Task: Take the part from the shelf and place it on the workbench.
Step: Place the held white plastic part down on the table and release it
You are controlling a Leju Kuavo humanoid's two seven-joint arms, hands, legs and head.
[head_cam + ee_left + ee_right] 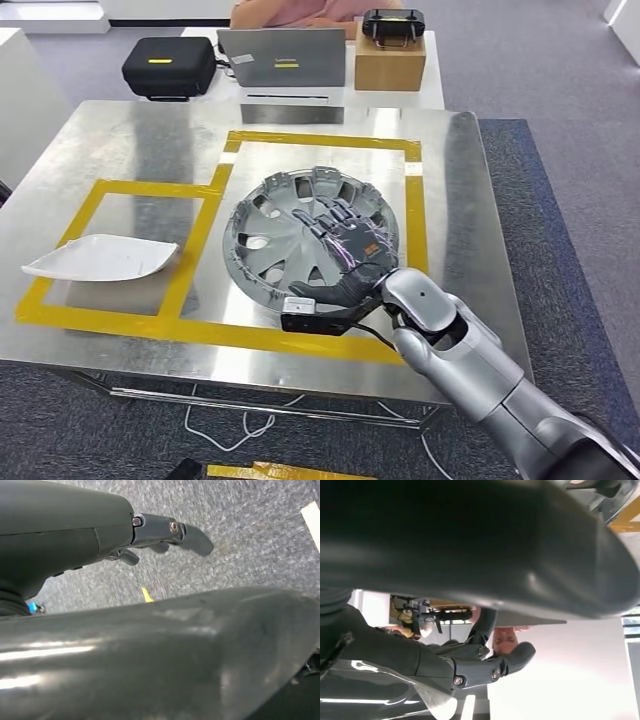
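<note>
A grey wheel cover point(264, 230) lies flat on the metal workbench point(128, 140), inside the right-hand square of yellow tape point(415, 210). My right hand point(349, 250) lies over the cover's near right part with its fingers stretched out and spread, gripping nothing. The right wrist view shows its fingers point(497, 667) straight, with nothing between them and the thumb. A white curved panel point(102, 257) rests in the left taped square. My left hand point(113, 535) hangs over grey carpet, its fingers point(181, 532) extended and holding nothing.
Behind the workbench a white table carries a laptop point(290, 57), a black case point(167, 65) and a cardboard box point(389, 60) with a black controller point(392, 25) on top. A person point(302, 10) sits beyond it. Cables point(226, 430) trail under the bench.
</note>
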